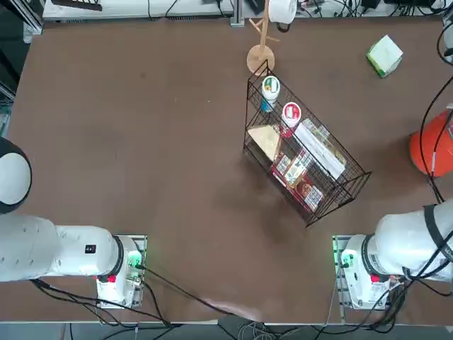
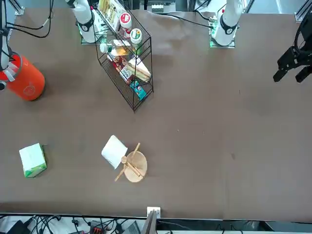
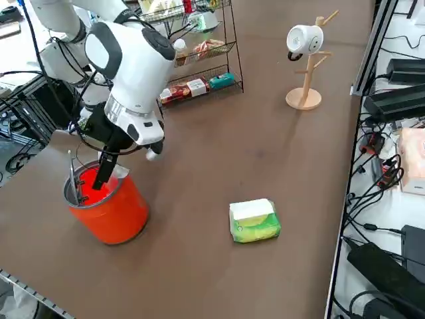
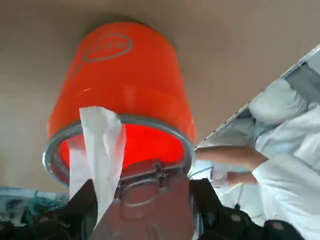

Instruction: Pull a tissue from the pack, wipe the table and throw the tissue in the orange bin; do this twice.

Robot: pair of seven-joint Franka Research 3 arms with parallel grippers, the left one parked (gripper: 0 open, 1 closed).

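My right gripper [image 3: 89, 178] hangs over the mouth of the orange bin [image 3: 109, 206], near the table's right edge, fingers pointing down into it. In the right wrist view the jaws of my gripper [image 4: 142, 210] stand wide apart. A white tissue [image 4: 102, 150] dangles by one finger, in front of the orange bin's [image 4: 125, 65] rim; nothing is pinched between the fingers. The green and white pack [image 3: 254, 220] lies flat on the dark-brown table [image 1: 141, 142], well beyond the bin, and shows again as the pack [image 1: 384, 55] at the far right corner.
A black wire basket [image 1: 304, 152] of groceries stands mid-table. A wooden mug tree [image 1: 260, 53] with a white mug [image 3: 305, 38] stands at the far edge. Black cables trail along the bin's side [image 1: 432, 145]. Open tabletop spreads to the left.
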